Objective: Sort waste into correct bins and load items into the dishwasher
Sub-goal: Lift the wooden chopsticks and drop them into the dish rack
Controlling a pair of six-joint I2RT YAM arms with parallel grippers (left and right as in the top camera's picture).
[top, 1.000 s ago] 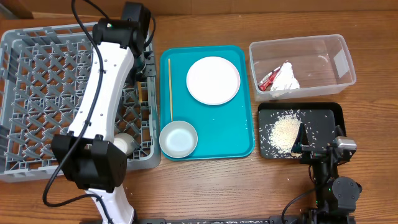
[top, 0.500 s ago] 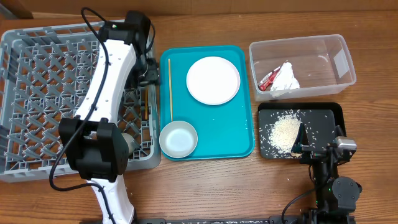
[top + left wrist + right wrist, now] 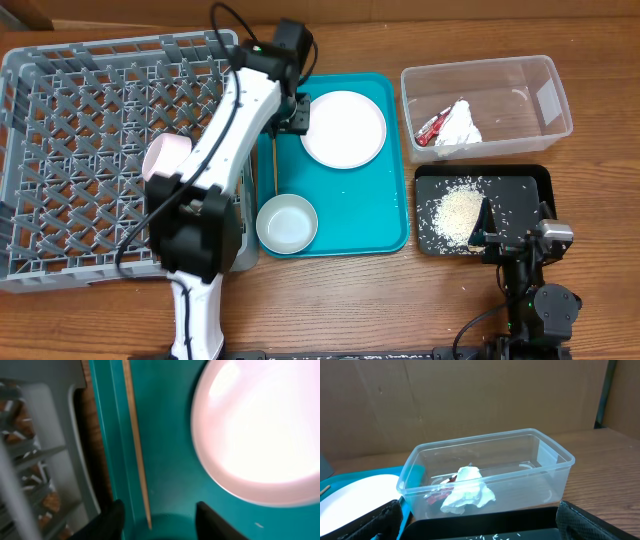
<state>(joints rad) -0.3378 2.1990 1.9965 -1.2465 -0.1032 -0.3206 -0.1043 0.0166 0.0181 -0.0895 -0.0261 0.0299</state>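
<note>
My left gripper (image 3: pixel 296 116) hangs open and empty over the teal tray's left side. In the left wrist view its fingertips (image 3: pixel 111 519) straddle the end of a wooden chopstick (image 3: pixel 136 445), with the gripper (image 3: pixel 160 527) just above it. The round white plate (image 3: pixel 343 128) lies just right of it and shows in the left wrist view (image 3: pixel 260 430). A white bowl (image 3: pixel 287 222) sits at the tray's near left. A pale pink cup (image 3: pixel 165 156) lies in the grey rack (image 3: pixel 70 150). The clear tub (image 3: pixel 510 85) holds the red wrapper (image 3: pixel 431 131) and tissue (image 3: pixel 461 124). The black tray (image 3: pixel 520 185) holds rice (image 3: pixel 457 212). My right gripper (image 3: pixel 512 240) rests open at that tray's near edge.
The teal tray (image 3: pixel 370 215) lies between rack and bins. My left arm stretches diagonally over the rack's right edge and hides part of it. The right wrist view shows the tub (image 3: pixel 545 467), the tissue (image 3: pixel 468 491) and the black tray's far rim (image 3: pixel 485 519).
My left arm has swung right, from the rack's right edge to above the teal tray beside the plate. The cup in the rack is now uncovered. The right arm has not moved.
</note>
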